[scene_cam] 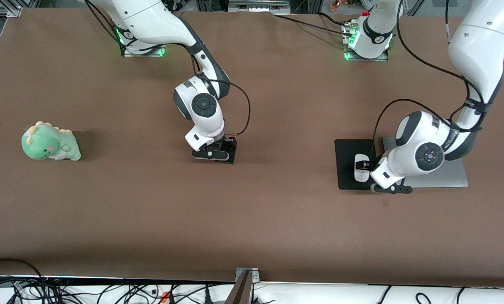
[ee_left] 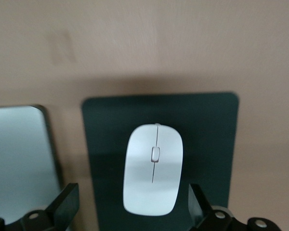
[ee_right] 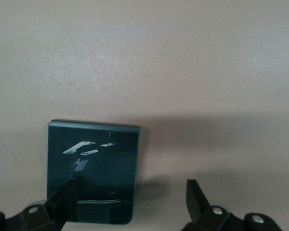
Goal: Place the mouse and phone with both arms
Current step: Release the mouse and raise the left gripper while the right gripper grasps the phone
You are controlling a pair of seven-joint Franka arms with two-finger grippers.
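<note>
— Any brand or lettering to read?
— None legible on the mouse (ee_left: 153, 168), phone (ee_right: 92, 169) or arms.
— Left tool (ee_left: 134, 206)?
— Fingers spread wide, hovering low over the mouse; nothing clamped, no contact visible. Mouse lying flat on the black mat (ee_left: 209, 139), beside the grey laptop (ee_left: 19, 159), toward the left arm's end of the counter (scene_cam: 252, 219).
— Right tool (ee_right: 130, 202)?
— Also spread apart, empty, low over the phone – one finger (ee_right: 62, 199) overlapping its dark face in the wrist view. Phone flat on bare counter near the middle.
— Anything one view keeps to itself?
— Front view only: green dinosaur plush (scene_cam: 50, 142) toward the right arm's end. There, phone (scene_cam: 231, 155) mostly hidden under the right tool (scene_cam: 212, 154); mouse (scene_cam: 361, 167) half covered by the left arm.
</note>
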